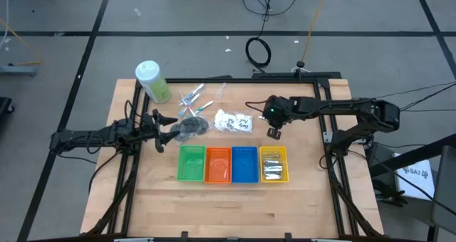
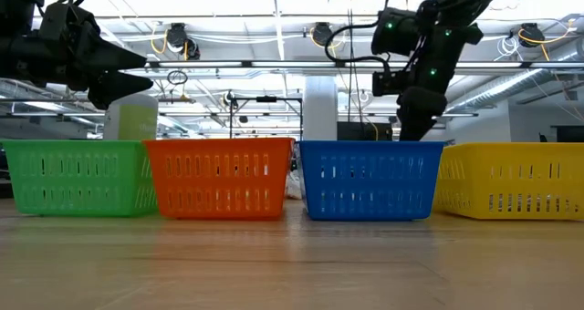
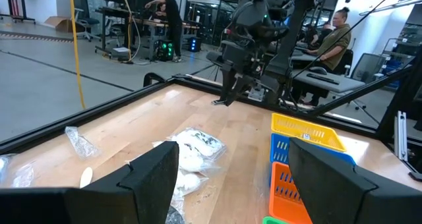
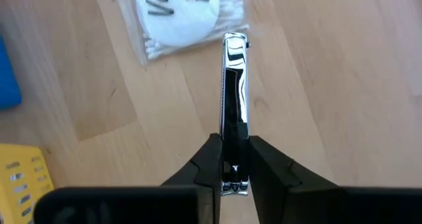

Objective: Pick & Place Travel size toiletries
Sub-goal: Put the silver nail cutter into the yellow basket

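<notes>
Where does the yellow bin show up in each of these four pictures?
High view: yellow bin, right end of the bin row.
Low view: far right.
Left wrist view: right of centre, farthest bin.
Right wrist view: just a corner, lower left, near the right end effector gripping a shiny metal strip.
Shared landmark: the blue bin next to it.

From my seat, low view: bins hide most toiletries on tabletop; right wrist view: white packet [image 4: 181, 13] cut off at frame edge, its lettering unreadable, shiny item's [image 4: 235, 99] lower end hidden betw fingers [image 4: 267, 168]; high view: yellow bin [image 1: 273, 151] contents too small to ID.
</notes>
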